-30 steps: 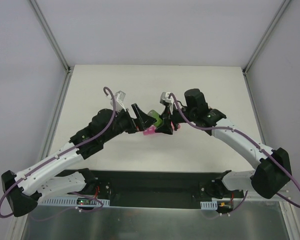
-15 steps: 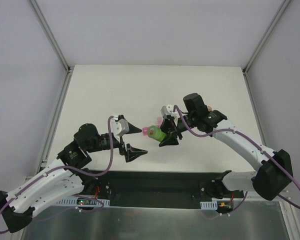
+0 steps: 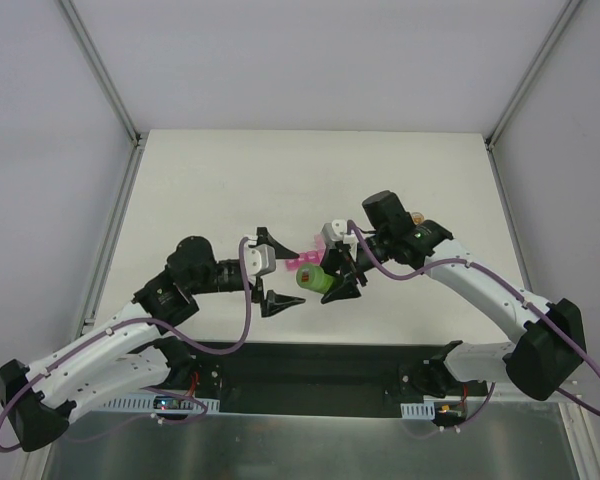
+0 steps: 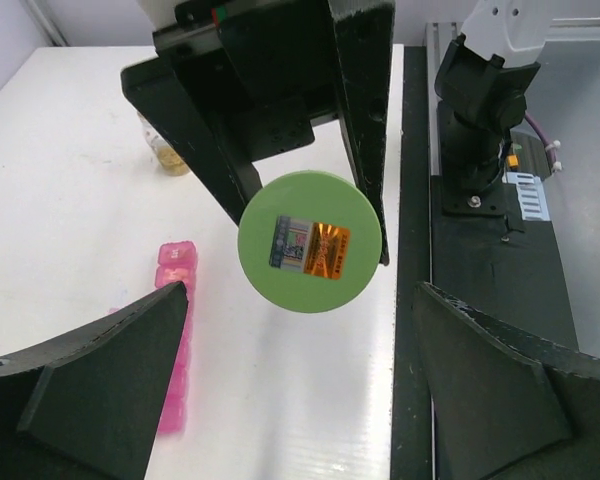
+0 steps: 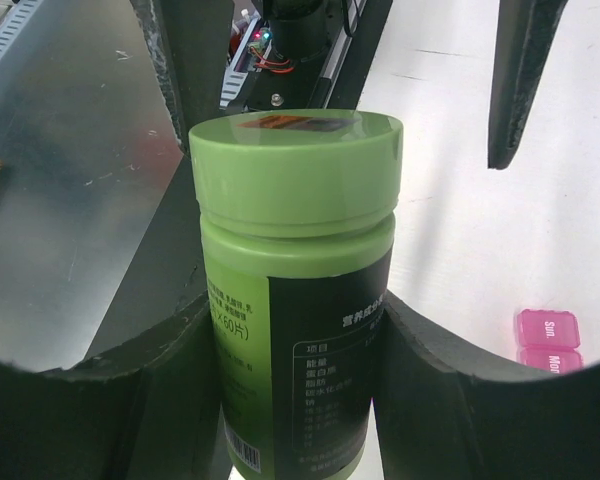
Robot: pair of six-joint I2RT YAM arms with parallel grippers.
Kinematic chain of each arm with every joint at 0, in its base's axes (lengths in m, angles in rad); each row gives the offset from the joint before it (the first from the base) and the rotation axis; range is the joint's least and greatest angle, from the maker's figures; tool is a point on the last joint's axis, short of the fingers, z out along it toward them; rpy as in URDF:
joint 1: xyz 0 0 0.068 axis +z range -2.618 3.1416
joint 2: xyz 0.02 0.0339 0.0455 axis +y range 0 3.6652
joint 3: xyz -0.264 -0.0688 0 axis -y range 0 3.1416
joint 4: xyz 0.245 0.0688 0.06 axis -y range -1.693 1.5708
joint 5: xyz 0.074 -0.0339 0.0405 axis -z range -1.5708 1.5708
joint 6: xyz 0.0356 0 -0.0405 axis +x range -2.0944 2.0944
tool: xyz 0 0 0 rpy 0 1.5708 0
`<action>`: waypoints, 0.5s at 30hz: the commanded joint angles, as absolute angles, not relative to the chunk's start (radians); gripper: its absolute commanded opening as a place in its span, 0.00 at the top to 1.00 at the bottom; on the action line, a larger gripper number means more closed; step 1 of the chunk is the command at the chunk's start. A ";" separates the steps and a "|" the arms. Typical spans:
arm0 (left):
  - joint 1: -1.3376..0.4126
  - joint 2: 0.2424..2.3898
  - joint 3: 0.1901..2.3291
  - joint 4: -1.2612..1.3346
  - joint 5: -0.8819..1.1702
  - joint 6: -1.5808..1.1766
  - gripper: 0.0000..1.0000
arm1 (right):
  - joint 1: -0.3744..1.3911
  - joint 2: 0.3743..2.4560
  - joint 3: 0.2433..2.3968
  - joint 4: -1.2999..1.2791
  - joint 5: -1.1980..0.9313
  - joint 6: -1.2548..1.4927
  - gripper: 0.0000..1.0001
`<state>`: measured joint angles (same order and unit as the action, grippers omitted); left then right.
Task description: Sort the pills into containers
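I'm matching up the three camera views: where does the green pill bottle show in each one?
Top external: the green bottle is at the centre, between the two arms.
Left wrist: green bottle at the centre, round lid facing the camera.
Right wrist: green bottle fills the middle, lid at the top.
Shared landmark: the pink pill organizer, near the bottle.

The pill box (image 3: 302, 262) is a narrow, see-through pink strip of small square compartments in a row. It lies flat on the white counter (image 3: 420, 170) with the visible lids shut; two end lids read "Sun." and "Mon". From above, most of it is hidden. The green bottle (image 3: 315, 279) has a black printed label and its cap on, with a sticker on top. The right gripper (image 3: 327, 276) grips it by the body, cap pointing toward the left arm, just beside the strip.
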<state>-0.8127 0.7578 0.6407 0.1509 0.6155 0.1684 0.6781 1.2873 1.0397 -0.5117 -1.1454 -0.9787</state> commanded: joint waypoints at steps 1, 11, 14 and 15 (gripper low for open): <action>-0.824 0.758 0.686 0.242 0.601 0.164 0.09 | 0.684 1.282 1.089 -0.515 -1.210 -1.026 0.91; -0.836 0.821 0.713 0.255 0.657 0.138 0.18 | 0.692 1.295 1.095 -0.523 -1.207 -1.028 0.91; -0.848 0.831 0.721 0.256 0.643 0.135 0.23 | 0.693 1.296 1.097 -0.525 -1.207 -1.028 0.91; -0.851 0.831 0.724 0.256 0.638 0.137 0.24 | 0.692 1.298 1.095 -0.525 -1.209 -1.028 0.91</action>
<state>-0.8326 0.8276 0.6750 0.2050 0.6216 0.1425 0.6857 1.2968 1.0401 -0.5323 -1.1454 -0.9890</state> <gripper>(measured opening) 0.783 0.541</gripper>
